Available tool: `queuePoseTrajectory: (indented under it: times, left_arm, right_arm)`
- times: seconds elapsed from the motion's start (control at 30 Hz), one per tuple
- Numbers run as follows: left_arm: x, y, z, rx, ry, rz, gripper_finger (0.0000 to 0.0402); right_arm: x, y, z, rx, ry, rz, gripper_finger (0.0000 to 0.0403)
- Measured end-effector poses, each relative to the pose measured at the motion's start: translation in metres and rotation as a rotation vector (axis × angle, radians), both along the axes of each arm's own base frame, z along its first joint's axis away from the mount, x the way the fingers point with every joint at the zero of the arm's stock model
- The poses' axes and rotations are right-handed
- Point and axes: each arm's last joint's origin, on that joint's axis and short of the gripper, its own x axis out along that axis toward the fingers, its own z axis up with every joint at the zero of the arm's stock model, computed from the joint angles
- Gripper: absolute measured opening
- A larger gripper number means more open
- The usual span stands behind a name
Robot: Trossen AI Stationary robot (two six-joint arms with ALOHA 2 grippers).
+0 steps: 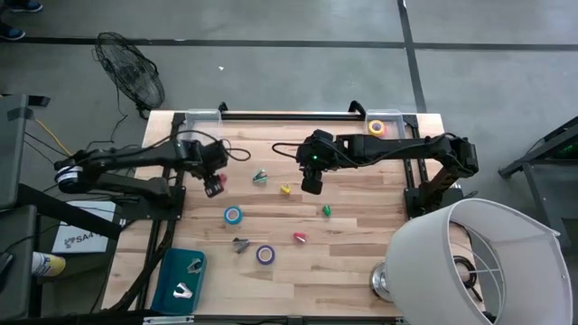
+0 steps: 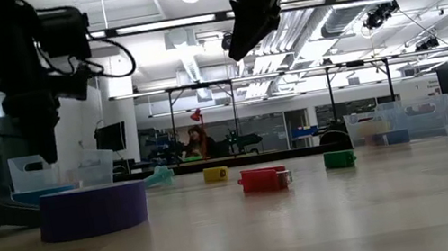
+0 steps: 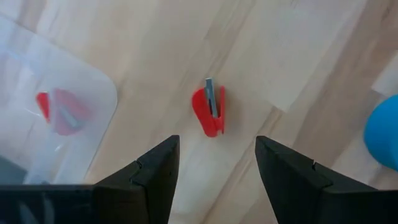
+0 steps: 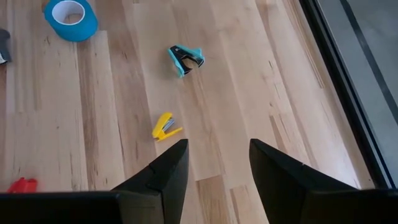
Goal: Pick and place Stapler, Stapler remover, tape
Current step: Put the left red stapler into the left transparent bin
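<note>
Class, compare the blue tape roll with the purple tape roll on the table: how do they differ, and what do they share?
The blue tape roll lies nearer the table's middle and the left tool; the purple tape roll lies closer to the front edge. Their colours differ, blue against purple. Both are rings with pale hollow centres, lying flat on the wooden table.

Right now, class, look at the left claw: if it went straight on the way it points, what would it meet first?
Most likely the red stapler. It lies on the wooden table centred beyond the open left claw, not yet touched. How far below it lies is unclear.
</note>
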Motion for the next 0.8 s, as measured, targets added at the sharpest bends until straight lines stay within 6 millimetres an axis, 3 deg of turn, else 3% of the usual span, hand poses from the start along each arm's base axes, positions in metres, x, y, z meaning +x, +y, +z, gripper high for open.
queuePoseTrajectory:
  times: [0.4, 0.8]
  left_arm:
    - [-0.004, 0.000, -0.027, 0.020, 0.008, 0.018, 0.0204]
    - [0.010, 0.005, -0.041, 0.019, -0.002, 0.055, 0.0204]
  right_arm:
    - [0.000, 0.000, 0.000, -0.010, 0.004, 0.016, 0.0161]
    - [0.000, 0.000, 0.000, -0.015, 0.003, 0.021, 0.0161]
